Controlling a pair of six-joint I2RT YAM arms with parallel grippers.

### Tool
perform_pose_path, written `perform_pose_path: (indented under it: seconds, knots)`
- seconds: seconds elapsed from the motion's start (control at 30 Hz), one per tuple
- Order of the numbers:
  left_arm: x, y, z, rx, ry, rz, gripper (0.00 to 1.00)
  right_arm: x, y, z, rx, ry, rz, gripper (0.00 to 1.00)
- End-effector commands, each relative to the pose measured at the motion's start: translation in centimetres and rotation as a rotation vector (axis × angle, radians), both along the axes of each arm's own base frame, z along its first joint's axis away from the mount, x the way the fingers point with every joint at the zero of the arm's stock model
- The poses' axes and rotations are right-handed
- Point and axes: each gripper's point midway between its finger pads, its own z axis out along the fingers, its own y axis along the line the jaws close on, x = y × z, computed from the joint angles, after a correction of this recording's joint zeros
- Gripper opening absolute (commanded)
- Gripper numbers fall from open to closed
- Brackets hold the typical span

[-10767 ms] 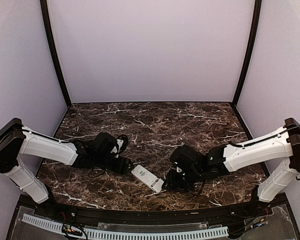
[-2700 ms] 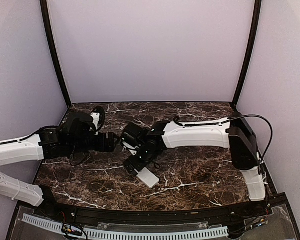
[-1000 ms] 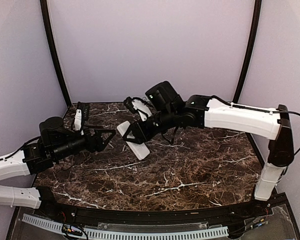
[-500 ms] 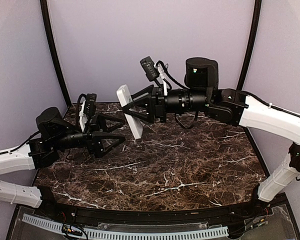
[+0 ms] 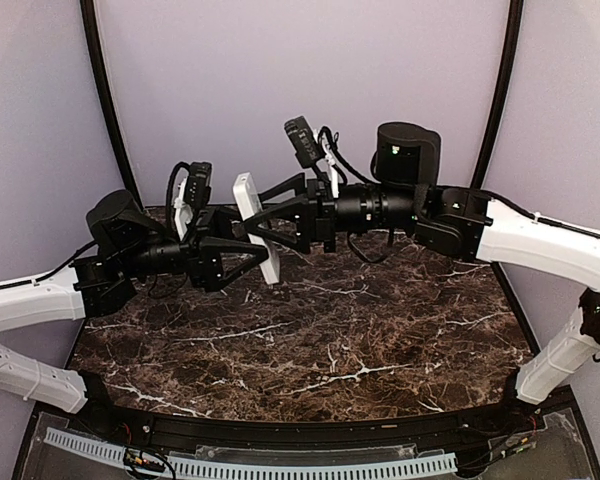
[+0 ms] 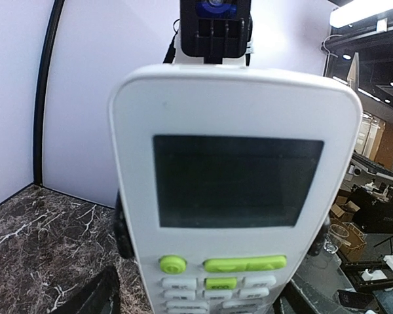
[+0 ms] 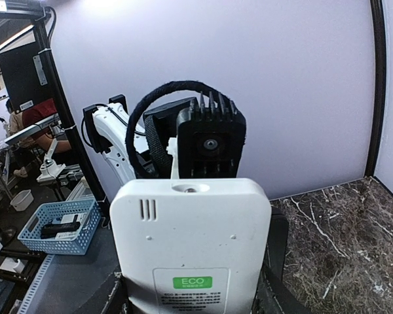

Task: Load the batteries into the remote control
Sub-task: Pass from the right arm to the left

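Remote control (image 5: 244,188), upright in the air, is grasped by the right gripper (image 5: 263,222); left gripper (image 5: 248,252) is released; blue basket (image 7: 52,245) holds something dark.

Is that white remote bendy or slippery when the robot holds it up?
Probably stiff: the remote control looks flat and straight though the right tool pinches only its edges. Its smooth plastic looks a bit slippery. It is likely light, since a side pinch holds it above the table.
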Motion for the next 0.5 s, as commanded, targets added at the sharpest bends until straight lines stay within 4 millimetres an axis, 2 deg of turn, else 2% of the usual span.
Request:
perform_pose_path:
  seconds: [0.0, 0.13, 0.27, 0.47]
  knots:
    - [-0.9, 0.0, 2.1, -0.049, -0.035, -0.030, 0.76, -0.6, -1.0, 2.5, 0.088, -0.034, 0.013, 0.26]
    - [-0.8, -0.1, 2.1, -0.048, -0.036, -0.026, 0.65, -0.5, -0.8, 2.0, 0.078, -0.022, 0.011, 0.25]
    - [-0.8, -0.1, 2.0, -0.047, -0.034, -0.023, 0.47, -0.4, -0.7, 1.6, 0.068, -0.013, 0.009, 0.25]
    - [-0.7, 0.1, 1.6, -0.032, -0.024, -0.007, 0.25, -0.1, -0.7, 1.0, 0.047, -0.007, -0.009, 0.25]
